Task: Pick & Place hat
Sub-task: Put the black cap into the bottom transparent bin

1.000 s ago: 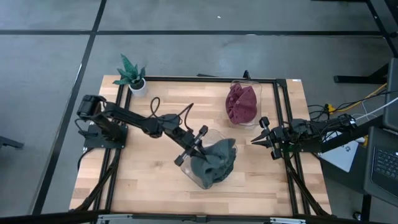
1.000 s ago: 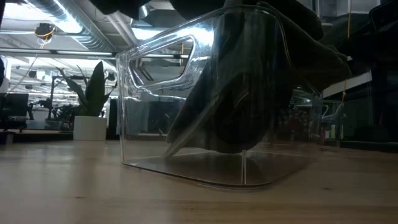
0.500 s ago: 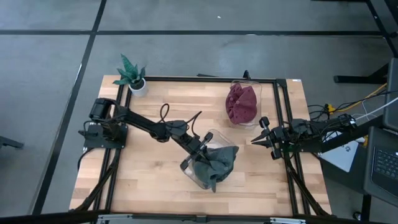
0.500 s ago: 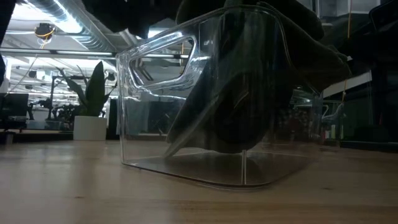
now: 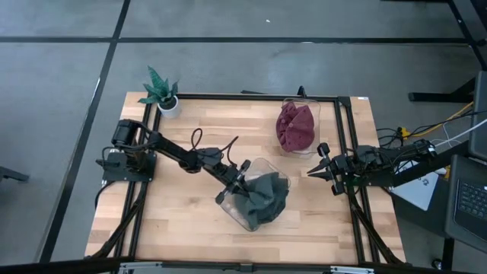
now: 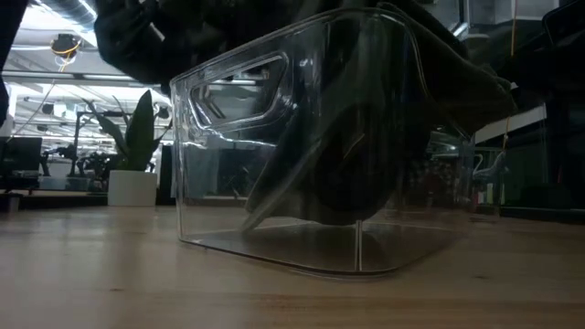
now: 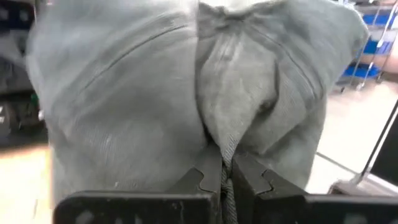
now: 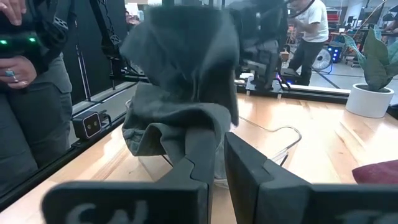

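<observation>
A grey cloth hat (image 5: pixel 264 199) hangs into a clear plastic bin (image 5: pixel 230 212) near the middle of the table. Its lower part is inside the bin (image 6: pixel 347 174), and one side drapes over the bin's rim (image 6: pixel 489 87). My left gripper (image 5: pixel 242 177) is over the bin's left far corner, shut on the hat (image 7: pixel 155 93). My right gripper (image 5: pixel 310 173) waits at the table's right side, its fingers a narrow gap apart (image 8: pixel 217 168) and empty. It points at the hat (image 8: pixel 186 81). My left gripper pinches a bunched fold of the hat's cloth (image 7: pixel 225 152) between its two fingers. The cloth puckers into creases where the fingers meet. The fingers come in nearly level from the table's left. The hat hangs beyond and below them, its lower part inside the bin.
A second clear bin (image 5: pixel 313 114) with a dark red hat (image 5: pixel 297 125) stands at the far right. A small potted plant (image 5: pixel 161 93) stands at the far left corner. A person (image 8: pixel 28 81) stands beside the table. Bare wood lies along the near edge.
My left gripper has come down over the bin, still shut on the hat. It now shows lower at the top left of the low view. The hat has drawn in from a wider spread to a tighter bunch over the bin.
</observation>
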Robot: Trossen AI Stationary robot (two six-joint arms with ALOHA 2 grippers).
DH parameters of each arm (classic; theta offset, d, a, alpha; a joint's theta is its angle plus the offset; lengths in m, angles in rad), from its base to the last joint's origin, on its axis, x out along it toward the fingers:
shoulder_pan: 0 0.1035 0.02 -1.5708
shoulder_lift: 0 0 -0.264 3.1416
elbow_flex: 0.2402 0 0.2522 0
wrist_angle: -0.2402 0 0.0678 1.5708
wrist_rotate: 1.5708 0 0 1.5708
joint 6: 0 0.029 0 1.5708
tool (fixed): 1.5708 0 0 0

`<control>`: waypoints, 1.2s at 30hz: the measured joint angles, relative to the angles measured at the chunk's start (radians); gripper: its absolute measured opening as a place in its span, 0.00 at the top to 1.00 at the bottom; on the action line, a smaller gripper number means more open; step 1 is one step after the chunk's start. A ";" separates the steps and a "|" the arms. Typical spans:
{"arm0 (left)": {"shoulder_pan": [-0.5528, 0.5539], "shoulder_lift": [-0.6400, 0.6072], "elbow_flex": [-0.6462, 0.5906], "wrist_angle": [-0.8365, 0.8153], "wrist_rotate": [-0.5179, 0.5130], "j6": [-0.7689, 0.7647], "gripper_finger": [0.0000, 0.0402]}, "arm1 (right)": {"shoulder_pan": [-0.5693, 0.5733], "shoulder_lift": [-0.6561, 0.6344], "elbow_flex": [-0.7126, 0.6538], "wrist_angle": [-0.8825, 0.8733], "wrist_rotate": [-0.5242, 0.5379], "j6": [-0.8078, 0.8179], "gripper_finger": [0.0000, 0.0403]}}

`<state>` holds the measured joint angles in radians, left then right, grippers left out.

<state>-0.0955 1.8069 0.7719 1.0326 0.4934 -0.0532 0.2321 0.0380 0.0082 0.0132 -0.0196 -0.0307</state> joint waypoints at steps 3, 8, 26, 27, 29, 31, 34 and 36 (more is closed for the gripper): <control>0.005 0.001 -0.025 0.036 0.002 0.007 0.98 | 0.000 0.000 0.000 0.000 0.000 -0.002 0.91; 0.013 0.000 -0.029 0.060 0.006 -0.011 0.98 | 0.000 0.000 0.000 0.000 0.000 -0.002 0.91; 0.037 0.065 -0.029 0.104 -0.001 0.156 0.98 | 0.000 0.000 0.000 0.000 0.000 0.000 0.91; 0.035 0.079 -0.029 0.130 -0.001 0.156 0.98 | 0.000 0.000 0.000 0.000 0.000 -0.002 0.91; 0.031 0.109 -0.029 0.166 -0.002 0.154 0.98 | 0.000 0.000 0.000 0.000 0.000 -0.002 0.91; 0.030 0.127 -0.029 0.188 -0.002 0.138 0.98 | 0.000 0.000 0.000 0.000 0.000 0.000 0.91; 0.030 0.129 -0.029 0.184 -0.002 0.114 0.98 | 0.000 0.000 0.000 0.000 0.000 -0.003 0.91; 0.030 0.129 -0.029 0.168 -0.002 0.124 0.98 | 0.000 0.000 0.000 0.000 0.000 0.000 0.91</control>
<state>-0.0654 1.9356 0.7425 1.2004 0.4915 0.0710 0.2318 0.0380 0.0082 0.0128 -0.0193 -0.0304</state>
